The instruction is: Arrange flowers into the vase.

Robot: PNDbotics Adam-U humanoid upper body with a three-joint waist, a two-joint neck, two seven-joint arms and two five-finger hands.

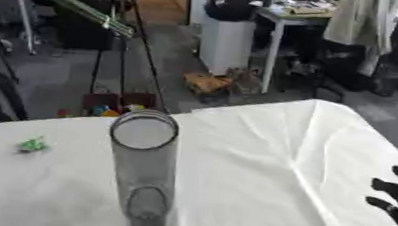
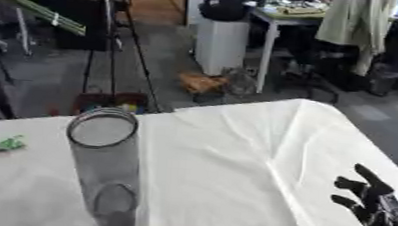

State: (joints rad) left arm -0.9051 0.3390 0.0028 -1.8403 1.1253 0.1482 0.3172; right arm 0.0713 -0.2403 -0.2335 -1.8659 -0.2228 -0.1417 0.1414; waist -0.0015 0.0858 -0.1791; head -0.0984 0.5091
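Observation:
A tall clear glass vase (image 1: pixel 144 169) stands upright near the front middle of the table, and nothing shows inside it. A small green piece (image 1: pixel 32 145), maybe a bit of leaf, lies on the cloth at the left. Long green stems (image 1: pixel 74 3) slant across the upper left corner, above the floor and apart from the vase. My right hand (image 2: pixel 373 207) rests at the lower right on the table, open, fingers spread and pointing left, holding nothing. My left hand does not show.
The table (image 1: pixel 278 155) is covered with a creased white cloth; its far edge runs diagonally, with the corner at the upper right. Beyond it are a tripod (image 1: pixel 124 39), a white bin (image 1: pixel 227 44) and desks.

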